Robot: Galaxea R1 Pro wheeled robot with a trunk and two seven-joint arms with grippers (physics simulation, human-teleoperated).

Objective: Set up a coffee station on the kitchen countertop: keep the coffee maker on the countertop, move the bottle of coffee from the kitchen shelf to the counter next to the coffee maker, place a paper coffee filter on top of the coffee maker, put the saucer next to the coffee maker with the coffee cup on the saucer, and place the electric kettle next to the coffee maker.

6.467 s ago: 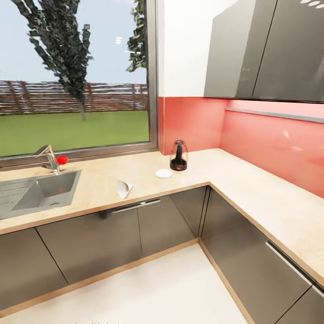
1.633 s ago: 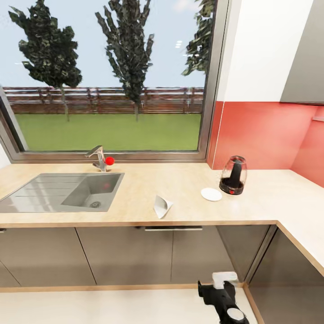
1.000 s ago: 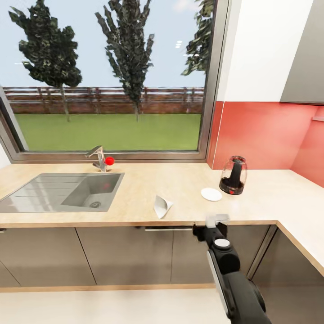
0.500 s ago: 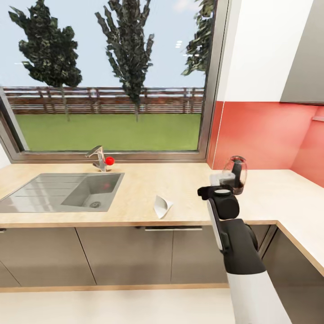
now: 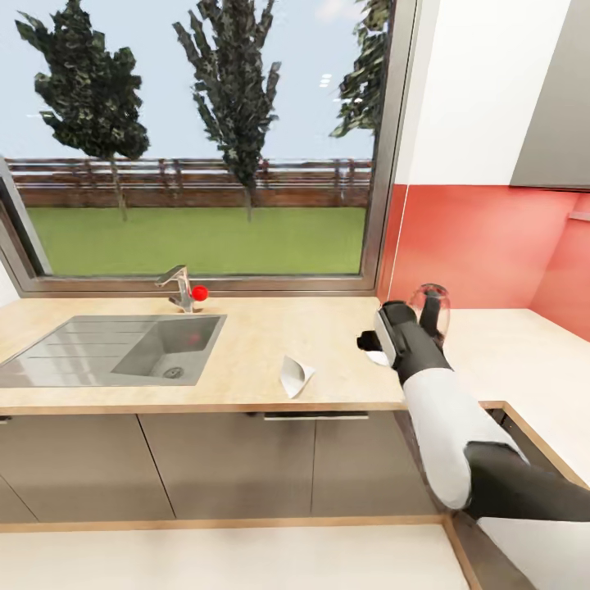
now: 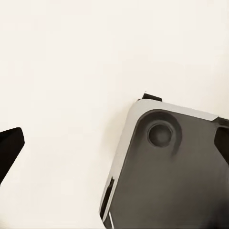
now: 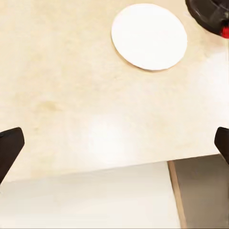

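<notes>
Right wrist view: the right arm's fingers (image 7: 114, 145) gape wide and empty above the surface (image 7: 62, 86); the saucer (image 7: 149, 36) lies just ahead, beside the kettle (image 5: 433, 306), nearer this arm.

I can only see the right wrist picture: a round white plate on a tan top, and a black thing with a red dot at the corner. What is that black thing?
Observer: In the head view it is the base of a dome-shaped dark glass electric kettle, standing beside the small round white saucer.
Operator: Is anything else on that top?
Observer: A small white paper cone filter lies near the front edge of the light tan wood-grain countertop.
Operator: And further along?
Observer: A grey sink with a tap sits under a big window.
</notes>
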